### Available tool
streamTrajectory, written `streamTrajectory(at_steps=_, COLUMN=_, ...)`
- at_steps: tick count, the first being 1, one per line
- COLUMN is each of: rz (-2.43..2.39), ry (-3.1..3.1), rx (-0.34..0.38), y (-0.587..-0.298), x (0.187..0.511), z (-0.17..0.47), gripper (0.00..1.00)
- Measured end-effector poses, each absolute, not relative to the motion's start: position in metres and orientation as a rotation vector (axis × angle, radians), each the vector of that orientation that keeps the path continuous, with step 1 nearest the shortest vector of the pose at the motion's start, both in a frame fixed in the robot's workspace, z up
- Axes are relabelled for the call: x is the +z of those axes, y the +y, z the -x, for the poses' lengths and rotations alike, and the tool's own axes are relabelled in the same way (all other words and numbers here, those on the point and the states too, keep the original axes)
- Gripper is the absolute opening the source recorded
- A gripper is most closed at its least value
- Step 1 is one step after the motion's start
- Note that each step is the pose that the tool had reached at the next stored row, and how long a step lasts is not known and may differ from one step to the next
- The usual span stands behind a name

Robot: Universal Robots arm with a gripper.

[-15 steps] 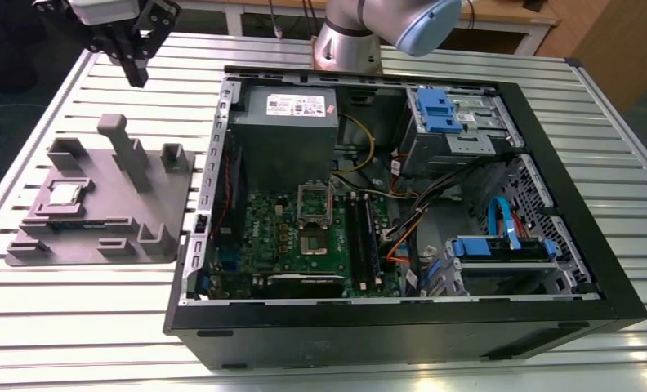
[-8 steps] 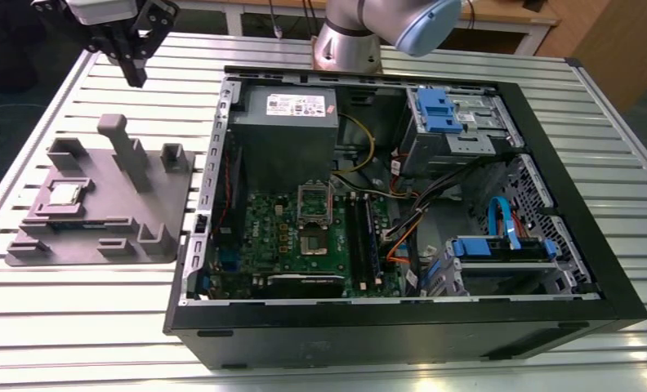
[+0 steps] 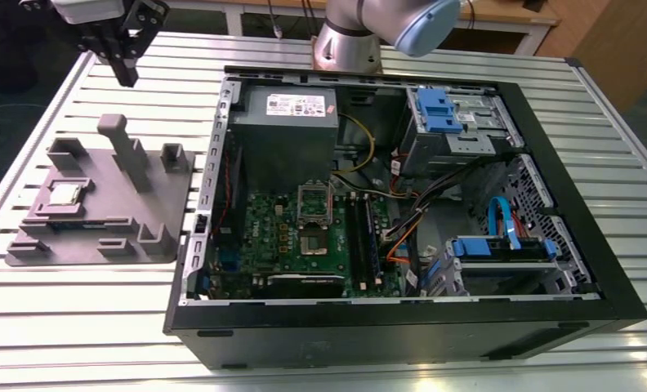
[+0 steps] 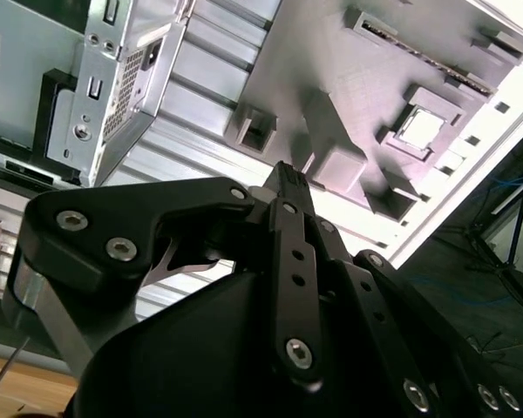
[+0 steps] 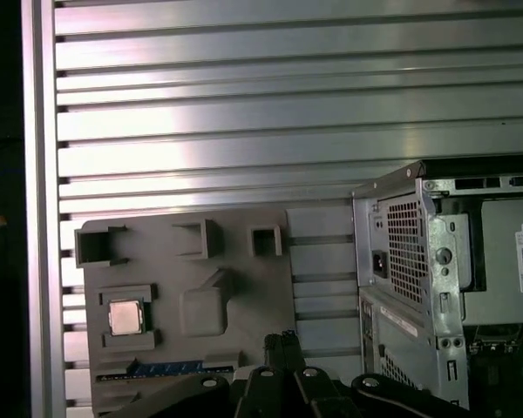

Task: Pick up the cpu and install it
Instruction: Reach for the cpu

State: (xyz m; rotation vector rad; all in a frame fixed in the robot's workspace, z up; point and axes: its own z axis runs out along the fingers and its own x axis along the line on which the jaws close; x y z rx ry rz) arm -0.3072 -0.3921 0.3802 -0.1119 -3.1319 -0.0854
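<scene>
The cpu [image 3: 62, 193] sits in the grey holder [image 3: 138, 214], gripper [image 3: 127, 77] hovering above that holder (fingers [image 4: 288, 178] pinched together, nothing held).

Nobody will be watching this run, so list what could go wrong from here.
The cpu sits in a recess of the grey holder close to a tall post; the gripper, hanging clear of the holder, could clip the post on approach. The socket lies deep in the open case near loose cables, which may snag the arm.
</scene>
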Motion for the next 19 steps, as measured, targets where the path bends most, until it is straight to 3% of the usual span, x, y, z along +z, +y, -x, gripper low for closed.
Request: streamTrajectory(at_steps=19, rz=0.107, ry=-3.133, rx=-0.072, y=-0.392, x=0.38, z=0.336, gripper=0.11)
